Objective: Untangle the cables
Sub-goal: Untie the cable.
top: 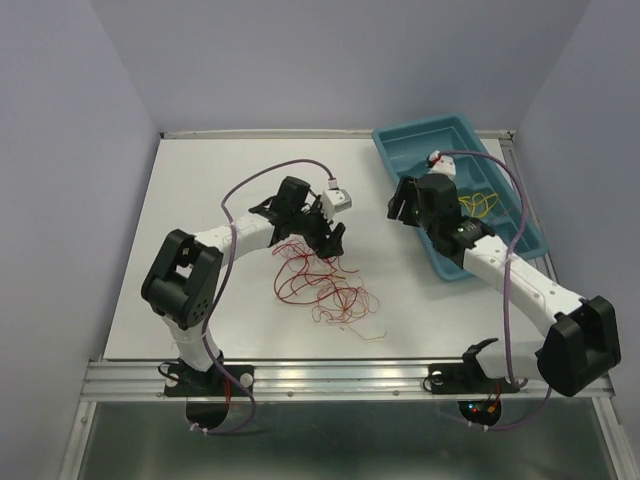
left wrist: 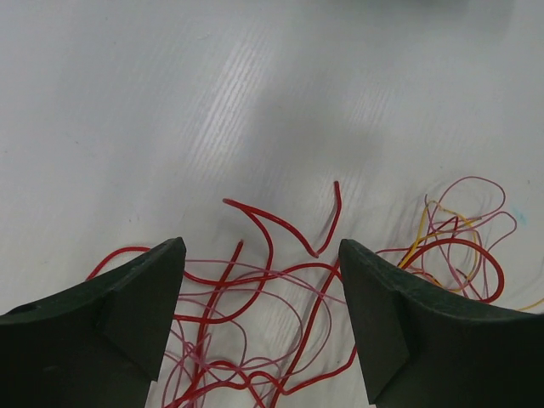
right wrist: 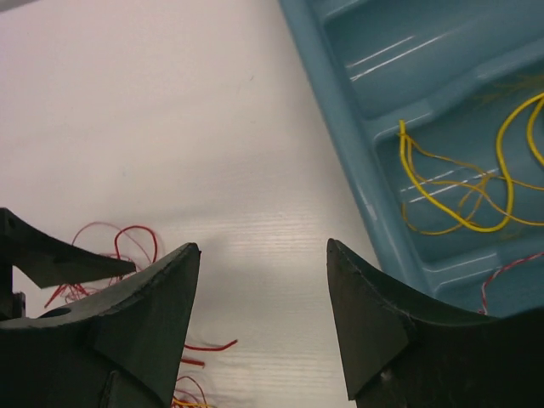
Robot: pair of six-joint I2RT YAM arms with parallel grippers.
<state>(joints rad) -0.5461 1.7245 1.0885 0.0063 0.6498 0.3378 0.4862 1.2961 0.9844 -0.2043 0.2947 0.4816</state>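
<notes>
Black-fingered, our left gripper (left wrist: pixel 262 248) stands with its jaws wide apart, clamped on nothing, just above the red cables (left wrist: pixel 255 280). These lie in a loose tangle on the white table (left wrist: pixel 170 102), with a few pink and orange strands mixed in. Our right gripper (right wrist: pixel 262 246) is likewise parted and empty, over the table beside the teal tray (right wrist: pixel 374 34). In one tray compartment lie yellow cables (right wrist: pixel 459 200), well apart from the tangle.

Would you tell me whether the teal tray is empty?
Not empty: thin yellow cables lie looped in one compartment of the teal tray.
</notes>
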